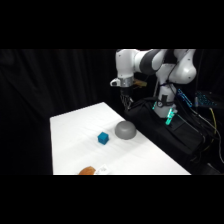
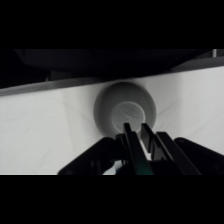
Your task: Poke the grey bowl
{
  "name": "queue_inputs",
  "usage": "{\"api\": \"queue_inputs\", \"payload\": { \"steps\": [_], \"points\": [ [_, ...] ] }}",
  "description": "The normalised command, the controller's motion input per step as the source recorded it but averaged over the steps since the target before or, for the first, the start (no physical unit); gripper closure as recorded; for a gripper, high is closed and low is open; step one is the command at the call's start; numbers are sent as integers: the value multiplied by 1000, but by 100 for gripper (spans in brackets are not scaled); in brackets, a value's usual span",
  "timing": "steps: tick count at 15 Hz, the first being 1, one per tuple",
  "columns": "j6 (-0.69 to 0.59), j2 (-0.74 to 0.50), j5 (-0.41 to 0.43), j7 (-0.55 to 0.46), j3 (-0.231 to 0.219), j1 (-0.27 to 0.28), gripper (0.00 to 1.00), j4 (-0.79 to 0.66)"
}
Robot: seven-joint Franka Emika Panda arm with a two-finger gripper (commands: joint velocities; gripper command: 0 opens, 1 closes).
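I see the bowl upturned as a smooth, matte dark-grey dome with a paler ring on top, near the table's right edge, just beside a cube. My gripper hangs above it, fingers nearly together, holding nothing. No writing is readable.

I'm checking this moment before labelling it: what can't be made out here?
- Side view: contact between the gripper and the grey bowl is too small and dim to tell.
- Side view: the orange object is cut off by the bottom edge.
- Wrist view: the bowl's near rim is hidden behind the gripper's fingers.
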Motion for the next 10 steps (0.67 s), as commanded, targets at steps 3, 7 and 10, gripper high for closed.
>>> {"api": "queue_inputs", "payload": {
  "steps": [3, 7, 10],
  "points": [
    [-395, -513, -48, 54, 58, -28, 19, 105],
    [-311, -311, -52, 61, 77, -15, 0, 193],
    [-304, -95, -81, 111, 80, -35, 0, 240]
  ]
}}
